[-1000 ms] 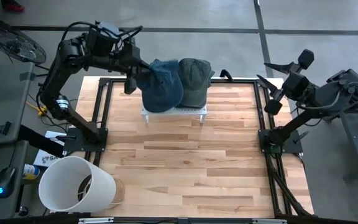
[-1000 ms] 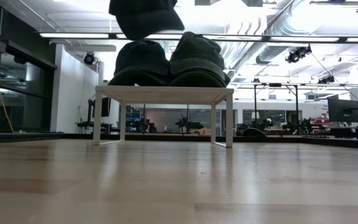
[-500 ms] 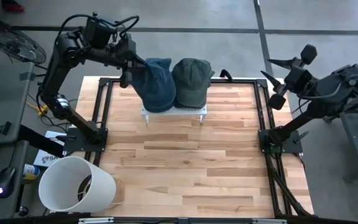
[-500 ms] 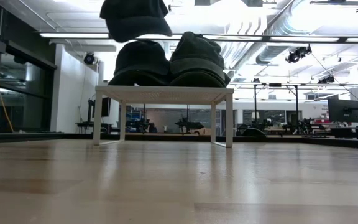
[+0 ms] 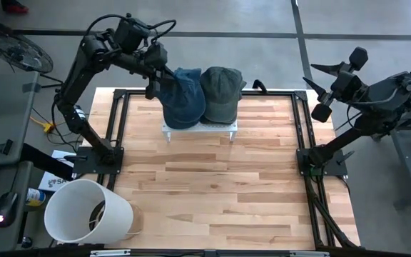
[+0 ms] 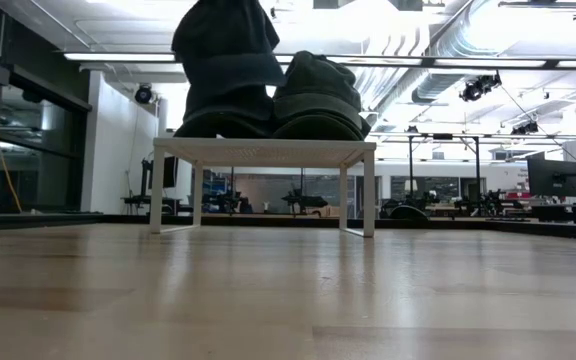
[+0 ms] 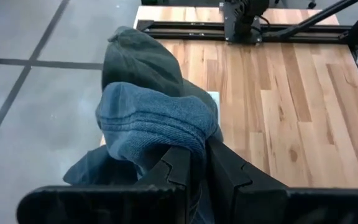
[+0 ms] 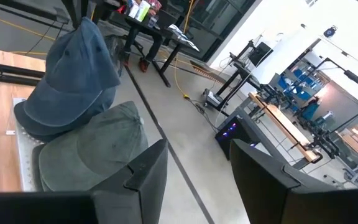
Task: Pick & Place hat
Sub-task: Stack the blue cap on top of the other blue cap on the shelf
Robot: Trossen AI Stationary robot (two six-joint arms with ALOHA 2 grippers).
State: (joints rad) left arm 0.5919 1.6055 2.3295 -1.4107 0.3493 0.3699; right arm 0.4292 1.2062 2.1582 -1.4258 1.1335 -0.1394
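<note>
My left gripper [image 5: 157, 80] is shut on a blue denim hat [image 5: 180, 96] above a small white stand [image 5: 200, 129] at the table's far side. In the low view that hat [image 6: 228, 45] hangs over a dark hat [image 6: 218, 115] resting on the stand's left half. I cannot tell whether the two touch. A green hat [image 5: 222, 91] rests beside them on the stand's right half. Past the table's right edge my right gripper [image 5: 330, 84] is raised and open, with nothing between its fingers [image 8: 148, 171]. My left gripper pinches a bunched fold of the blue hat's denim [image 7: 182, 140] between its two fingers [image 7: 229, 177]. The fingers come from the table's far left, slanting down. The hat hangs below them with its brim edge [image 6: 230, 72] lowest.
A white bucket [image 5: 84, 212] stands upright at the table's near left corner. Black frame rails [image 5: 305, 128] run along the table's left, right and far edges. Bare wood [image 5: 212, 185] lies between the stand and the near edge.
My left gripper has dipped, still shut on the blue hat. The hat has tipped from level to hanging and now reaches down in front of the dark hat. My right gripper has drawn back a little toward the far right.
</note>
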